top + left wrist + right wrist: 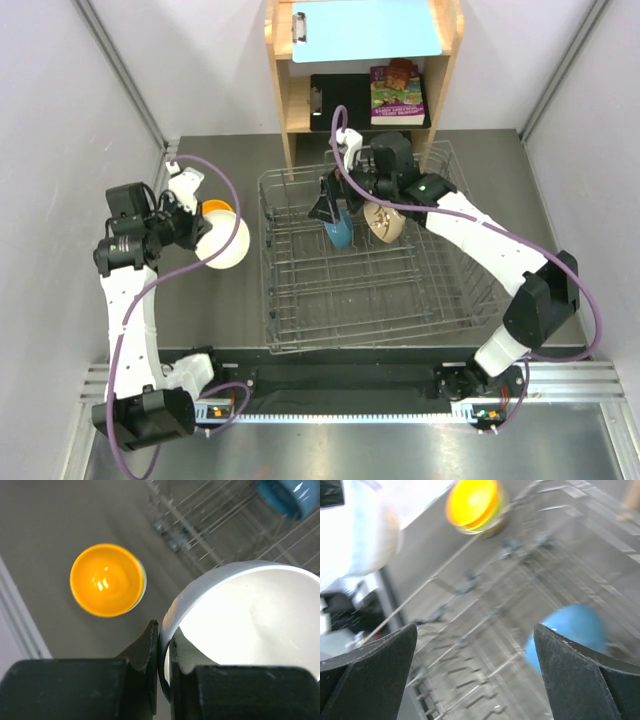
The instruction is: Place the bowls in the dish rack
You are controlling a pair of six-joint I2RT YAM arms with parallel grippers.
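Left of the dish rack (400, 300), my left tool (163, 648) pinches the white bowl (250, 615) by its rim; the orange bowl (106, 580) waits just beyond. In the rack's far half stand the blue bowl (338, 232) and a beige bowl (383, 222), my right tool (475, 630) spread above them. Two loaded, I judge; others remain.

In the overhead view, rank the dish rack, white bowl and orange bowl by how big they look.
Dish rack, by far.
White bowl, held nearer the camera.
Orange bowl, partly covered by the white one, so those two are unsure.
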